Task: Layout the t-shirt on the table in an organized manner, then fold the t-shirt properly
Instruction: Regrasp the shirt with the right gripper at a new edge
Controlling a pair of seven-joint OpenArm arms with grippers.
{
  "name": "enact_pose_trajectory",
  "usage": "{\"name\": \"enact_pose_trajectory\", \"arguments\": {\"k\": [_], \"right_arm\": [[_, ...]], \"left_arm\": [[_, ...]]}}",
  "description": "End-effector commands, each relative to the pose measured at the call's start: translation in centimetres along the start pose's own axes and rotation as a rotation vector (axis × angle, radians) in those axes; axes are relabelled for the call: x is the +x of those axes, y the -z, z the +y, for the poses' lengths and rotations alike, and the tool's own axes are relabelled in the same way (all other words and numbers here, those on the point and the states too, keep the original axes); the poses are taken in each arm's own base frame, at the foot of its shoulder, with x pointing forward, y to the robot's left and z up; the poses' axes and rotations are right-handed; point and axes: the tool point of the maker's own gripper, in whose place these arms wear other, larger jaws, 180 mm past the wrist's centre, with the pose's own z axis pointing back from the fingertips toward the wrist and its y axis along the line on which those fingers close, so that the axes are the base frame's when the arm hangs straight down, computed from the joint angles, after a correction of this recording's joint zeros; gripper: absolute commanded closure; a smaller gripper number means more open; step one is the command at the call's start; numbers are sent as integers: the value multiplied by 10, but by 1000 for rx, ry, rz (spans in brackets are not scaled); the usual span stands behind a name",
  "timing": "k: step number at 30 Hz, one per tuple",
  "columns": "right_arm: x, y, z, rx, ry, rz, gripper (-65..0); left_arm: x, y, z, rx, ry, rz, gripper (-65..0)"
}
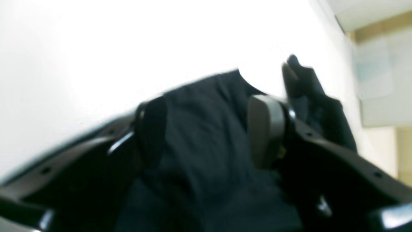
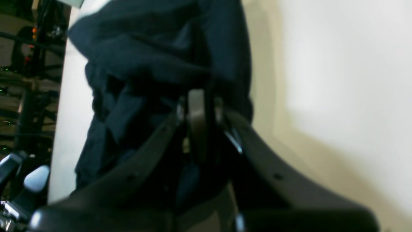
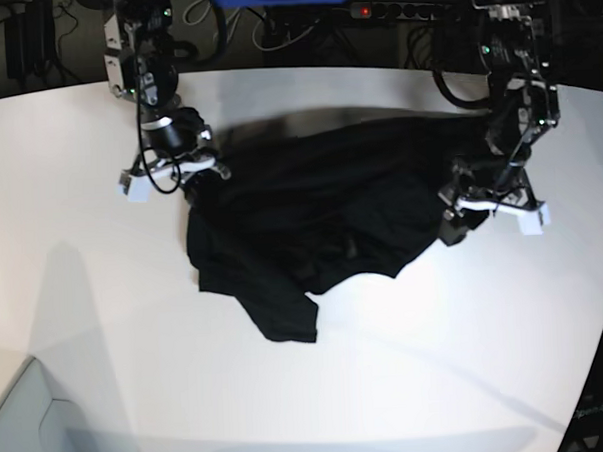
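Note:
The black t-shirt [image 3: 321, 215] lies bunched and creased across the middle of the white table [image 3: 388, 362], stretched between both arms. My right gripper [image 3: 194, 181] is at the shirt's left end. In the right wrist view its pads [image 2: 197, 96] are pressed together on a fold of the t-shirt [image 2: 154, 48]. My left gripper [image 3: 459, 211] is at the shirt's right end. Seen from the left wrist, the left gripper [image 1: 209, 103] has its fingers [image 1: 264, 129] wide apart, with loose t-shirt fabric [image 1: 206, 145] lying between them, not pinched.
The table's curved edge [image 3: 597, 353] runs down the right side. A power strip with a red light [image 3: 364, 10] and cables sit behind the table. A grey box corner [image 3: 30, 428] shows at the bottom left. Dark racks [image 2: 25, 80] stand beyond the table edge.

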Motion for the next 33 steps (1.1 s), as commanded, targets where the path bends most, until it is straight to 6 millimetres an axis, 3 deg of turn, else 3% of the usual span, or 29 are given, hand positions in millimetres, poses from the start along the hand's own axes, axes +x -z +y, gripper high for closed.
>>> {"name": "enact_pose_trajectory", "arguments": {"k": [1, 4, 7, 16, 18, 20, 24, 28, 33], "right_arm": [[7, 0, 7, 30, -10, -6, 0], [2, 1, 4, 29, -28, 52, 0], [-2, 0, 1, 25, -37, 84, 0], [-3, -2, -2, 20, -40, 91, 0], [-2, -1, -1, 21, -40, 88, 0], [0, -1, 1, 26, -42, 81, 0], [11, -2, 13, 56, -53, 53, 0], [20, -1, 21, 75, -60, 31, 0], [37, 8, 22, 83, -94, 8, 0]], "left_arm": [[5, 8, -2, -4, -3, -3, -388], [-6, 34, 7, 44, 49, 55, -388], [-12, 47, 7, 84, 151, 82, -389], [-29, 53, 6, 140, 400, 135, -380], [-36, 54, 10, 158, 458, 156, -332], [-47, 56, 15, 171, 497, 189, -239], [-62, 55, 32, 210, 512, 242, 0], [-62, 51, 40, 226, 506, 248, 0], [-35, 26, 82, 330, 377, 166, -2]]}}
